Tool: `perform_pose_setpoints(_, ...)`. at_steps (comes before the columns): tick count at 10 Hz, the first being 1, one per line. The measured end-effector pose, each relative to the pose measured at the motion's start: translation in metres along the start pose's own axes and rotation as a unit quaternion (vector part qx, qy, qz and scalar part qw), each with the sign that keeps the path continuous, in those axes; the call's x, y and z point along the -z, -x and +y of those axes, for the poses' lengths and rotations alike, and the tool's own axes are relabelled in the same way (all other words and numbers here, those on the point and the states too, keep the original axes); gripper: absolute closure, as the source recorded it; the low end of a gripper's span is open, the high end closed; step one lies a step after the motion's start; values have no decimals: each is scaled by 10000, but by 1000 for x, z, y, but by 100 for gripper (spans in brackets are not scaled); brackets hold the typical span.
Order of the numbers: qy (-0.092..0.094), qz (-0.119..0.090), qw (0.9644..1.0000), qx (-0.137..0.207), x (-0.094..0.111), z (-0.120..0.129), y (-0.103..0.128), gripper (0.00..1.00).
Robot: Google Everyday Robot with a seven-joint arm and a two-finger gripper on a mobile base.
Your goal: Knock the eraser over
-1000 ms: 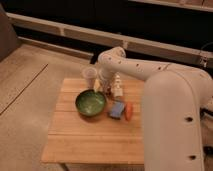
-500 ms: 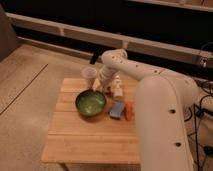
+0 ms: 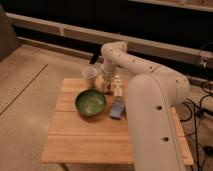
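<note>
The gripper (image 3: 104, 84) is low near the table's (image 3: 90, 137) far edge, beside the cup (image 3: 89, 76). The eraser (image 3: 117, 110) lies nearer the right edge, next to the green bowl (image 3: 90, 102).

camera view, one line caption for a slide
Robot gripper lowered at the wooden table's far edge, beside a green bowl and blue eraser.

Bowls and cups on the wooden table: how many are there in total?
2. The green bowl sits mid-table; the clear cup stands behind it at the far edge. The hand hangs right of the cup. The arm may hide others.

Near the gripper (image 3: 106, 84): one cup (image 3: 89, 76), one bowl (image 3: 90, 103), one sponge (image 3: 117, 109), one bottle (image 3: 117, 87), one table (image 3: 90, 142).
</note>
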Motion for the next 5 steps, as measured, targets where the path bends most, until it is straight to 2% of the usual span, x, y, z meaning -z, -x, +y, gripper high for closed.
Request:
perform_pose_setpoints(2, -126, 116, 9999, 0, 10, -5, -5, 35)
perform_pose_setpoints(5, -142, 129, 9998, -15, 10, -5, -5, 35)
